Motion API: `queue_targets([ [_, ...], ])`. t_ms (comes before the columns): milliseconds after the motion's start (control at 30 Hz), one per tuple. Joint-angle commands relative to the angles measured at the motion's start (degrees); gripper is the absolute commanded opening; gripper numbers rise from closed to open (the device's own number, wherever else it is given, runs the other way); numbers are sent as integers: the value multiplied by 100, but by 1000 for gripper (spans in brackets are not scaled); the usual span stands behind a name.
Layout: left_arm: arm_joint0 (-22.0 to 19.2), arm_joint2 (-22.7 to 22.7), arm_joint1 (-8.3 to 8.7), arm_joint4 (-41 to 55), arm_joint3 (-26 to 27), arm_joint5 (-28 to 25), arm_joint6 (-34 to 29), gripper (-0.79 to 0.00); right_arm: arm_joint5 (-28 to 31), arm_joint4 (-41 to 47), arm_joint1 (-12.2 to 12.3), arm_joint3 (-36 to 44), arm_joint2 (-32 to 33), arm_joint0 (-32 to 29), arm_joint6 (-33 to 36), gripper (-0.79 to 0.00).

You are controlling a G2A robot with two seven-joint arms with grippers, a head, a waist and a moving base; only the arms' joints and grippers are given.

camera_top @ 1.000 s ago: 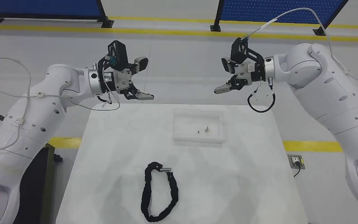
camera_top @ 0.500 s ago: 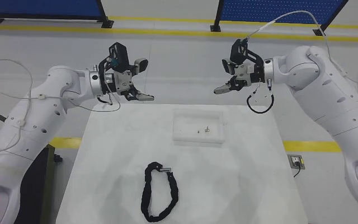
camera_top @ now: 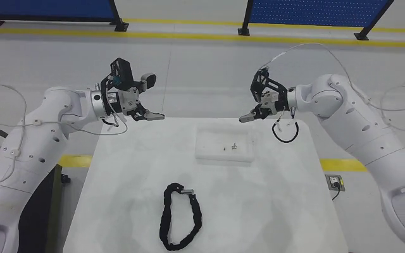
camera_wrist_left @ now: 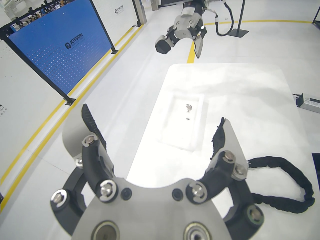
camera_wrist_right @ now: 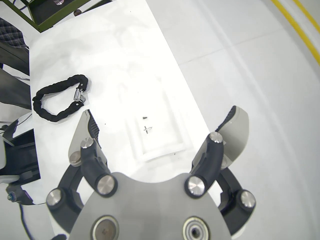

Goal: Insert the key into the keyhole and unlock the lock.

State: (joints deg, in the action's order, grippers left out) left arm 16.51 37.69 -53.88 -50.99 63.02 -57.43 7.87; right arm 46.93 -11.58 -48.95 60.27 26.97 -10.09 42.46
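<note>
White table [camera_top: 285, 202] with chain lock [camera_top: 164, 218], key [camera_wrist_left: 188, 107] a faint speck in tray [camera_top: 212, 142]; left pincer [camera_wrist_left: 153, 113] and right pincer [camera_wrist_right: 160, 109] released, empty.

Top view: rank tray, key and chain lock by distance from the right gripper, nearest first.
1. The tray, its corner beside the right gripper.
2. The key, inside the tray.
3. The chain lock, near-left part of the table.

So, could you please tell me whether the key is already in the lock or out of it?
Out. The key lies in the shallow white tray, apart from the chain lock, which rests elsewhere on the table.
</note>
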Motion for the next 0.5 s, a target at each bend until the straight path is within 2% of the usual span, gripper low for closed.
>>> queue_targets([
  [0,61,58,8,-12,47,-1,-15,0,-326,167,-32,49,-50,-61,258,0],
  [300,235,243,0,123,176,-57,-55,0,-1853,840,-193,222,-171,-326,1264,0],
  [467,326,361,47,333,183,-57,-120,0,-2539,900,-237,327,-186,-541,1435,0],
])
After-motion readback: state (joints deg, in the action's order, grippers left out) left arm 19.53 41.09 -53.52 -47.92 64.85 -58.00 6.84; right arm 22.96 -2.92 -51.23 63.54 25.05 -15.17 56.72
